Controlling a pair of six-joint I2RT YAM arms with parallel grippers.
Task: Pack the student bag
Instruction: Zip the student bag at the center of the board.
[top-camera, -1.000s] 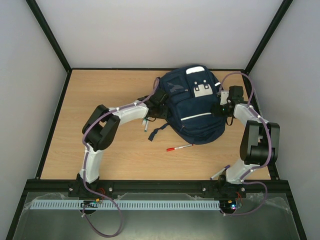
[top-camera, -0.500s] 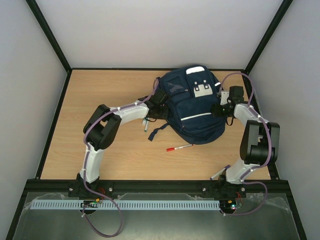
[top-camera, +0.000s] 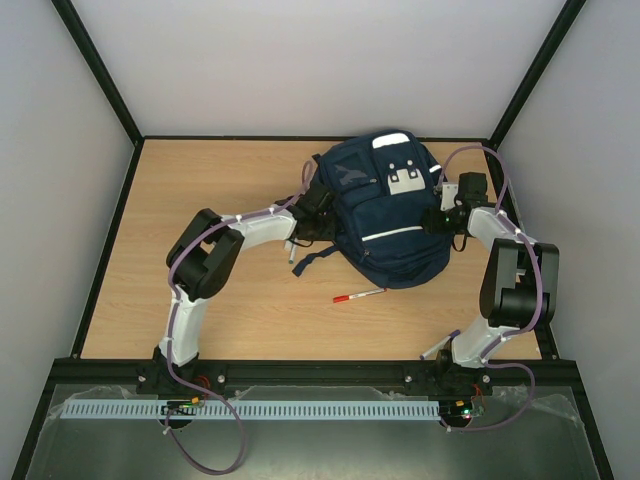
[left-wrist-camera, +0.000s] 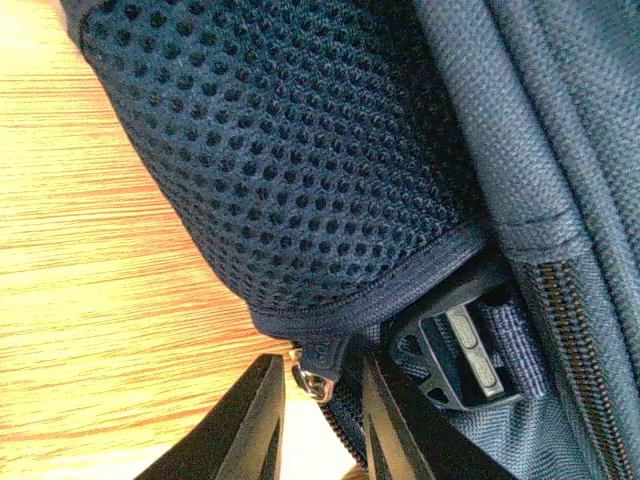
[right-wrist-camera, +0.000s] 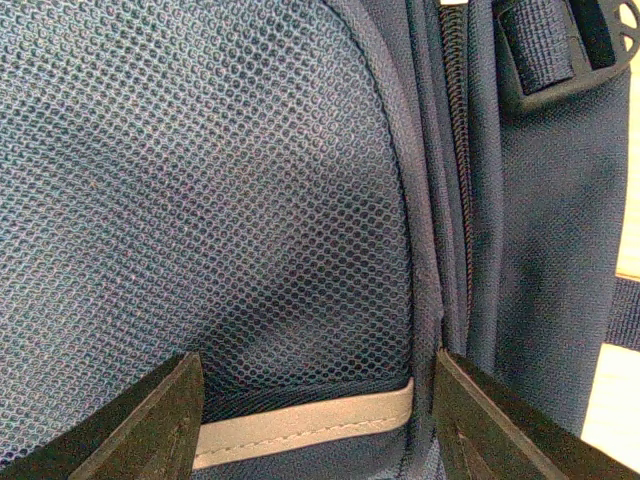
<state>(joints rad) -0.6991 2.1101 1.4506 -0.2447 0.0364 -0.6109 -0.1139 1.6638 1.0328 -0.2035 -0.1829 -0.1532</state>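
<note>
The student bag (top-camera: 385, 215), a navy backpack with white stripes and a white front patch, lies at the back middle of the table. My left gripper (top-camera: 320, 205) is at its left side. In the left wrist view the left gripper (left-wrist-camera: 322, 368) stands narrowly open astride a metal zip pull (left-wrist-camera: 318, 385) under the mesh pocket (left-wrist-camera: 300, 160), with light showing between the left finger and the pull. My right gripper (top-camera: 438, 218) is against the bag's right side. There the right gripper (right-wrist-camera: 318, 362) stands wide open over the mesh side pocket (right-wrist-camera: 220, 200) and its white stripe (right-wrist-camera: 300, 422).
A red-and-white pen (top-camera: 358, 294) lies on the wood in front of the bag. A second pen (top-camera: 292, 250) lies by the left arm's forearm, near a loose strap (top-camera: 315, 262). A black buckle (left-wrist-camera: 462, 350) sits right of the zip pull. Black frame rails edge the table.
The left gripper's jaws have narrowed around the zip pull and the left wrist has nudged away from the bag. The right arm has not moved.
</note>
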